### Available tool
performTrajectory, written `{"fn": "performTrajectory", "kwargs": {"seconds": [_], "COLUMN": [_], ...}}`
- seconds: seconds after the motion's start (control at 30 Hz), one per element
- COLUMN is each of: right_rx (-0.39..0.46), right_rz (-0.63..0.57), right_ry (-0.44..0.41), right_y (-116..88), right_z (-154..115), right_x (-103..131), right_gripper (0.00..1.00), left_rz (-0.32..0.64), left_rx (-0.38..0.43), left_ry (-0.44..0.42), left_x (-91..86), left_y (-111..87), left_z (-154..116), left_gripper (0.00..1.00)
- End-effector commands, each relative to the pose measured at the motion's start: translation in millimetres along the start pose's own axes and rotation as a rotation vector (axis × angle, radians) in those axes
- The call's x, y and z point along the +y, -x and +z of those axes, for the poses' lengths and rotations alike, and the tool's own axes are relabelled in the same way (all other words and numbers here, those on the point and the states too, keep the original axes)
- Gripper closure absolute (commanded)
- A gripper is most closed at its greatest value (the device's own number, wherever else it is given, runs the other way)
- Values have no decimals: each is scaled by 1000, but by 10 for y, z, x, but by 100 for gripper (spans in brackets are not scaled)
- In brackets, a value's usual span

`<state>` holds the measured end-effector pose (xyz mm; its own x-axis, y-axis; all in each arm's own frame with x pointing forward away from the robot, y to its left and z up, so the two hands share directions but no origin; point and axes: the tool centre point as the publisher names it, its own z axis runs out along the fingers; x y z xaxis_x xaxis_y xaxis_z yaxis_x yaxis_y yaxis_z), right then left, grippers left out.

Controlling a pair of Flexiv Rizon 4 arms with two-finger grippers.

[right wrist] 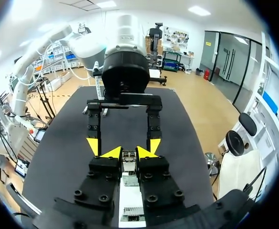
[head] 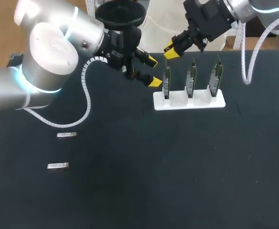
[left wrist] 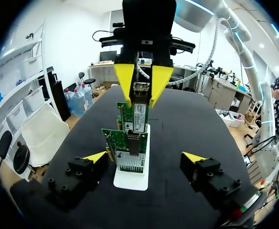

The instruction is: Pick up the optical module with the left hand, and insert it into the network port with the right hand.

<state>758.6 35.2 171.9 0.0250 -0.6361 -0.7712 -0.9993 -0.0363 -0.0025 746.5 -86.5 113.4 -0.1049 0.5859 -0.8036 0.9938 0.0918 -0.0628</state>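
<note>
optical module [left wrist: 139, 113] stands upright, clamped between the fingers of my right gripper [left wrist: 140, 95], its lower end at the top of the nearest network card [left wrist: 128, 160] in the white holder [left wrist: 129, 181]. i cannot tell whether it is seated in the port. the head view hides it behind that gripper. only the left wrist view shows its silver body and pale label. my left gripper [head: 152, 71] hangs released beside the holder. two spare modules [head: 66, 135] on the worktop [head: 177, 167] show from the head and the right wrist.
</note>
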Motion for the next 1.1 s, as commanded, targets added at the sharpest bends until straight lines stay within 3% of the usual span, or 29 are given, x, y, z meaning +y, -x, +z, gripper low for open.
{"fn": "performTrajectory", "kwargs": {"seconds": [0.03, 1.1], "right_rx": [0, -4], "right_rz": [-2, -1], "right_ry": [-16, -14], "right_y": [-10, -41], "right_z": [-17, 23], "right_x": [58, -34], "right_gripper": [100, 100], "left_rz": [-2, -2], "left_rx": [5, 5], "left_ry": [-2, -2], "left_x": [14, 14], "left_y": [10, 10], "left_z": [7, 7], "left_gripper": [0, 0]}}
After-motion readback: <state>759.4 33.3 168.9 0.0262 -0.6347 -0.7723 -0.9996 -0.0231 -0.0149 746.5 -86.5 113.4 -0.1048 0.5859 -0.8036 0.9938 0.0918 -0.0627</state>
